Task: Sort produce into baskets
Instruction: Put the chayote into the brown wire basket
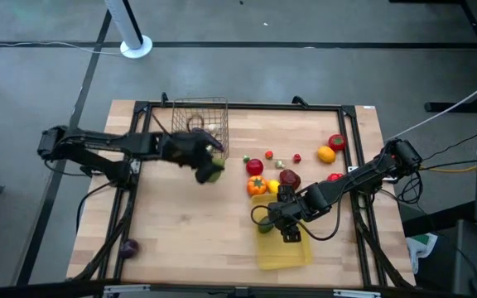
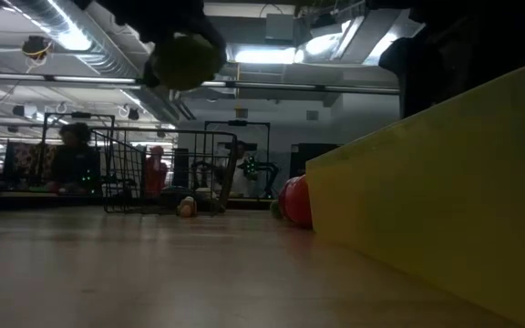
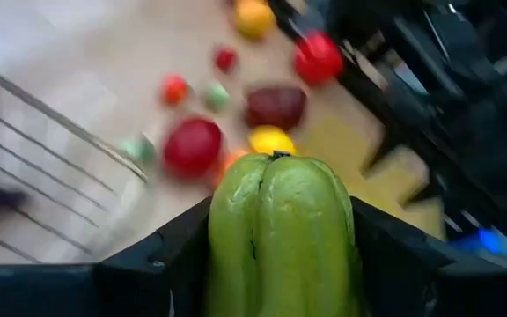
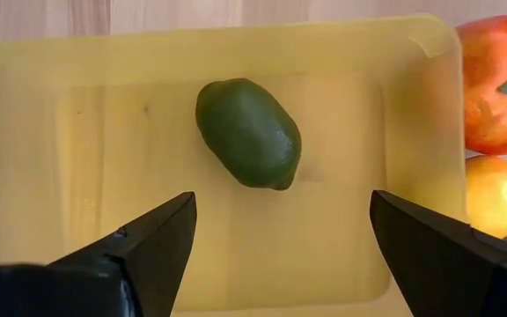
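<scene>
No text, label or number can be read anywhere

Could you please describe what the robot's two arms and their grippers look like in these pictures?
Both arms are dark, nearly black, built of slim jointed segments, with black cables looping beside them. The left gripper has two broad, flat, matte black fingers with angular edges. The right gripper has the same black, wedge-shaped fingers tapering to points. No markings are legible on either.
</scene>
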You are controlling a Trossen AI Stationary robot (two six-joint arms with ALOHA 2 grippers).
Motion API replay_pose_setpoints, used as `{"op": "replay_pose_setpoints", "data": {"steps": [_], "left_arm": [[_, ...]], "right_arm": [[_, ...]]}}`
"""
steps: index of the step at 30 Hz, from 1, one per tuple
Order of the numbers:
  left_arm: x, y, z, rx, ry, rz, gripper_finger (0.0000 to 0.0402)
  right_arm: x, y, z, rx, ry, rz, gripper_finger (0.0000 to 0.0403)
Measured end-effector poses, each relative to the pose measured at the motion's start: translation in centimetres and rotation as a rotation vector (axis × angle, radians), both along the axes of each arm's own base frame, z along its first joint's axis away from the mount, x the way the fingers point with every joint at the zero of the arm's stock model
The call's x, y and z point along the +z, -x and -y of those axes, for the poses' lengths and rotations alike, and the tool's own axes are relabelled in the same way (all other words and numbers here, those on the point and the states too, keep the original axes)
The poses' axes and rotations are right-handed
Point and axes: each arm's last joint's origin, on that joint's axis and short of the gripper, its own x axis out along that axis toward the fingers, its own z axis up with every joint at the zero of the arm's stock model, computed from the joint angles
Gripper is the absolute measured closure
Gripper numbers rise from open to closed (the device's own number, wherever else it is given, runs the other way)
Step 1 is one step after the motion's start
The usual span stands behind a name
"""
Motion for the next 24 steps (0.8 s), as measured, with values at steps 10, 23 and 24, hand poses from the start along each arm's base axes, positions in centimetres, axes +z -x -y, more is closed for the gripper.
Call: {"op": "replay_pose_setpoints", "data": {"steps": [10,23,24], "left_arm": [[-0.6,1.0,-6.1,0.195,-0.277,-0.122,0.0176],[-3.2,1.1,-8.7,0.232,-0.276,-0.298,0.0176],[-3.3,1.1,-8.7,0.223,-0.282,-0.31,0.0176]], "right_arm": [[0.0,-0.1,0.2,-0.022,0.054,0.027,0.0068],[0.0,-0.1,0.2,-0.028,0.067,0.034,0.0068],[0.0,-0.1,0.2,-0.028,0.067,0.034,0.0068]]}}
